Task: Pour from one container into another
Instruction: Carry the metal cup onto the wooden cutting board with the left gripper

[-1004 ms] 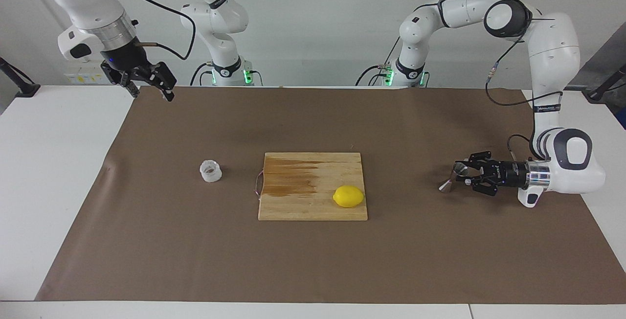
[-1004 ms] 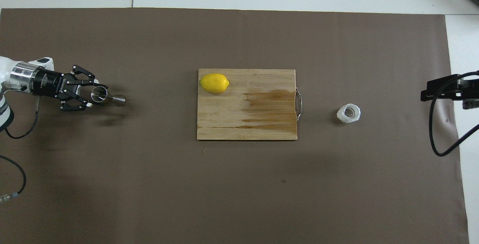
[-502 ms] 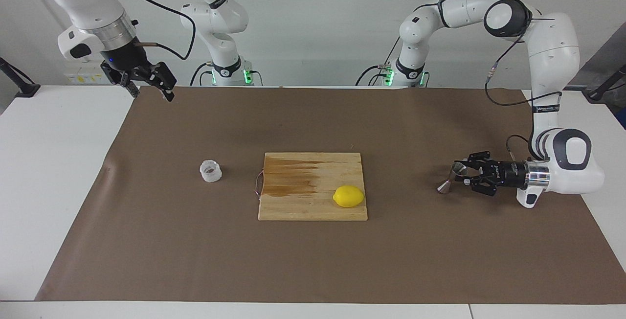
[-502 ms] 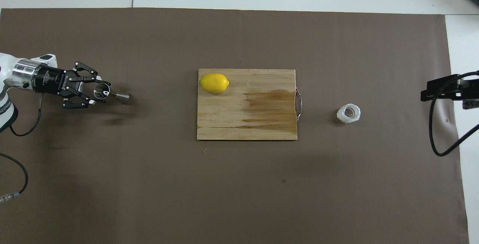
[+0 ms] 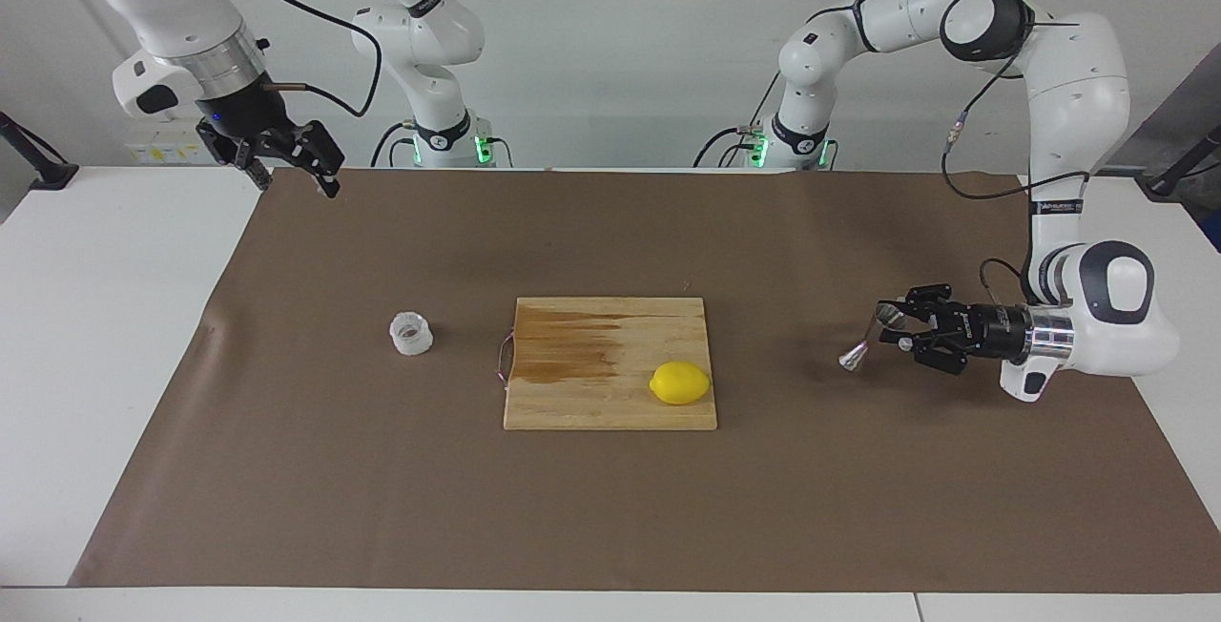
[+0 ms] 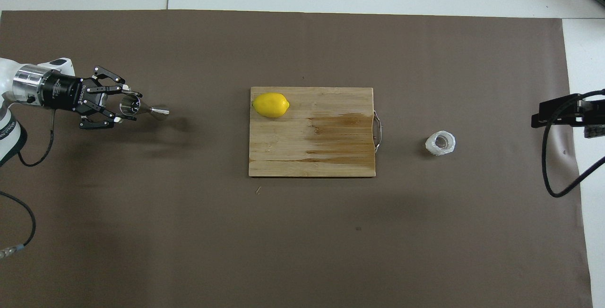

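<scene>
Brown paper (image 5: 610, 507) over white table (image 5: 105, 317)

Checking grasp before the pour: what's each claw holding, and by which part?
Left claw grips the steel jigger by its upper cone, lifted over the mat. Right claw holds nothing, waiting open.

Shiny steel jigger (image 5: 870, 340), crinkled translucent plastic cup (image 5: 411, 333), bare wooden cutting board (image 5: 610, 362) with a darker stain near its wire handle and a glossy yellow lemon (image 5: 680, 383) on it, all on matt brown paper (image 5: 610, 507) over the smooth white bench (image 5: 105, 317).
</scene>
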Tool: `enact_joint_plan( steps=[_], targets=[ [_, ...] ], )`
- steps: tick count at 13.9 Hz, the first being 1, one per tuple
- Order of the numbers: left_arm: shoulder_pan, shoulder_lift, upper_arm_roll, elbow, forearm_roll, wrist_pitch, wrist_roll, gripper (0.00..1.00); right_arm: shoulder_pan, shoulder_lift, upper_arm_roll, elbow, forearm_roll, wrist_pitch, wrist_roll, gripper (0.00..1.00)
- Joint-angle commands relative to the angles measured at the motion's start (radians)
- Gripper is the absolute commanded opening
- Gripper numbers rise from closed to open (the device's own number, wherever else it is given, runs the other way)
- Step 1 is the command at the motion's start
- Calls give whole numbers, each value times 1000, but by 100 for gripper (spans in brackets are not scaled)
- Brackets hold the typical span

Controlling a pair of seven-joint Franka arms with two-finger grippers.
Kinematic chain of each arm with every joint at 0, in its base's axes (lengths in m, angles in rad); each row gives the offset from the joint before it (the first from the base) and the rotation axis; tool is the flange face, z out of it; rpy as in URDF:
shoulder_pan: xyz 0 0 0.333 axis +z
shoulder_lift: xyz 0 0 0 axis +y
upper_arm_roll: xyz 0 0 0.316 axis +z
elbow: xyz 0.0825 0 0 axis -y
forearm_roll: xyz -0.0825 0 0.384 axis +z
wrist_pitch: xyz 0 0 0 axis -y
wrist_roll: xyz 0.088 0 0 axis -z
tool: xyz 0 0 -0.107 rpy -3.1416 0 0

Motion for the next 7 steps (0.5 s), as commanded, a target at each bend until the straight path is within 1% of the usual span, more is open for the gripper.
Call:
enact_joint_plan(
  steps=[1,4,7],
  targets=[
    [-47,-95,19,-101,-92,35,-12,0,-7,0,7,4,-6,-7,14,100],
    [-102,-147,21,-171,-167,143,-12,0,-7,1,7,4,-6,-7,14,100],
    [-165,-168,21,-222,-240,227,-11,0,-7,0,7,4,-6,-7,12,100]
  ],
)
